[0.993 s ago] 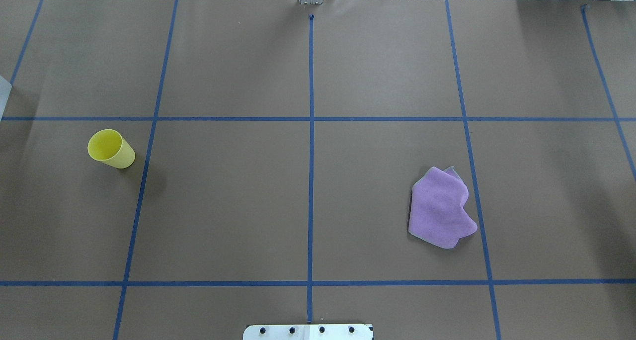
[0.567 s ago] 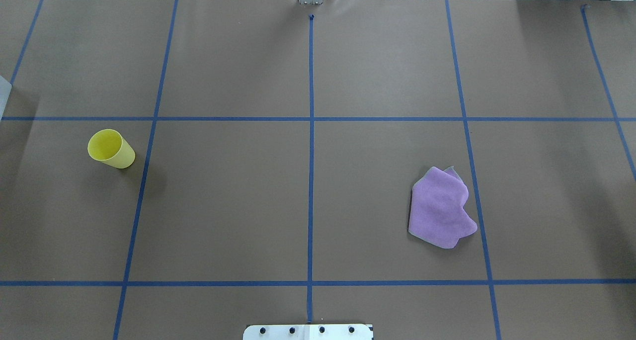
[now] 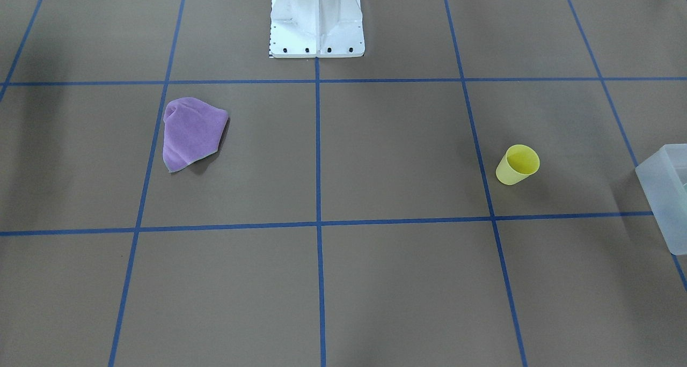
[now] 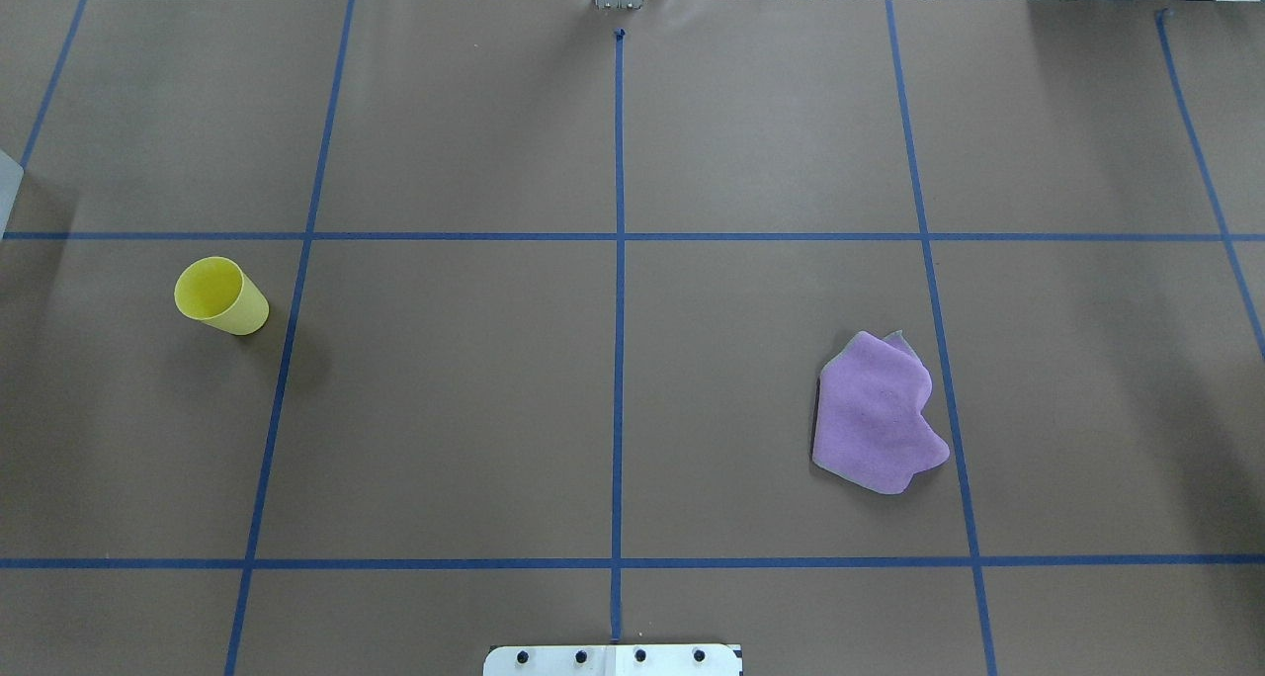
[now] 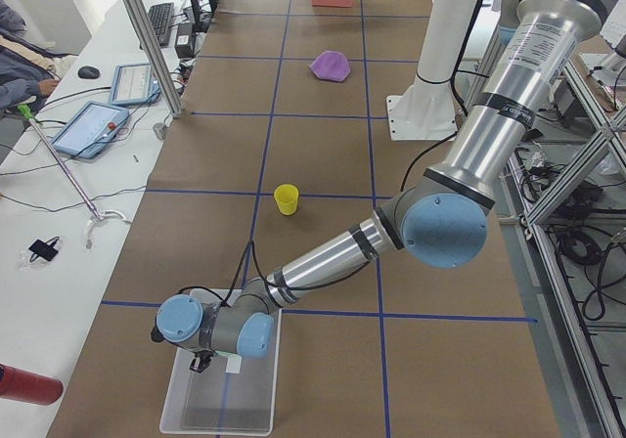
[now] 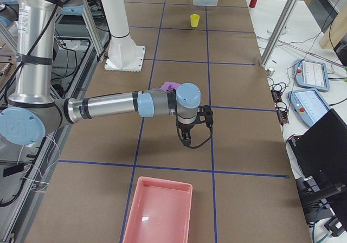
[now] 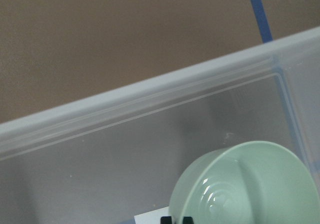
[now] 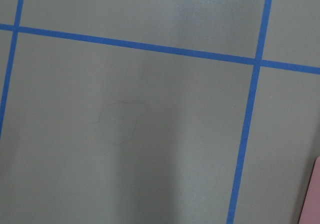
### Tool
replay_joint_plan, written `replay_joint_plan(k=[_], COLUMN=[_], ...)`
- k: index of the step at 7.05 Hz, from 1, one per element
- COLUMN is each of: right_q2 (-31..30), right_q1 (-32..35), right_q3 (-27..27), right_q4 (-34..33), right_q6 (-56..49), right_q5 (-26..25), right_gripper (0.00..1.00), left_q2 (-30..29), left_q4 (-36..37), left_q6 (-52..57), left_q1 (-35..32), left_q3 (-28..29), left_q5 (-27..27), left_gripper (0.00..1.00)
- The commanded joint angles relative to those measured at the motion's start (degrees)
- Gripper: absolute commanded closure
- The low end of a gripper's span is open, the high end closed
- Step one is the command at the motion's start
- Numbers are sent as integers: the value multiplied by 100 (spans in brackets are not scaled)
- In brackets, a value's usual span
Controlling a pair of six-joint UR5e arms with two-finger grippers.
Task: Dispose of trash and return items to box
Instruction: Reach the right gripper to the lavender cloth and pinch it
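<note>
Left wrist-mounted: pale mint-green round plastic bowl [image 7: 250, 184] inside translucent frosted-white rectangular bin [image 7: 125, 96]. Opening of left gripper [image 7: 176, 220], right gripper [image 6: 187, 139]: slightly open, cannot tell. Seat bowl flat, clear of bin wall.

a robotics lab: blue-taped grid table [image 4: 445, 409], teach pendants [image 6: 310, 72], aluminium framing [image 6: 282, 26].

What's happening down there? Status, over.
Left hand above box, grip slightly open. Bowl inside box. Right hand above table, grip unclear. Cup, cloth on table.
</note>
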Motion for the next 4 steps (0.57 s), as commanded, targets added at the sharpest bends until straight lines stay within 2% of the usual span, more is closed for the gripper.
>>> replay_joint_plan(k=[1, 2, 3, 4], right_q2=[135, 135, 144, 318], right_q1=[-550, -1111, -1856, -2577], right_q3=[159, 160, 204, 239], right_q4=[607, 1614, 2503, 2920], right_q6=[1501, 2965, 4355, 5534], right_q5=[-20, -151, -631, -1114], right_gripper=[0, 0, 0, 0], left_q2=[1, 97, 185, 630], left_q4=[1035, 1861, 2539, 2668], left_q6=[-291, -379, -1067, -1640], left_q1=[-367, -378, -352, -108], left_q3=[-1087, -2130, -3150, -4057], left_q5=[-655, -552, -421, -141], left_gripper=[25, 25, 24, 22])
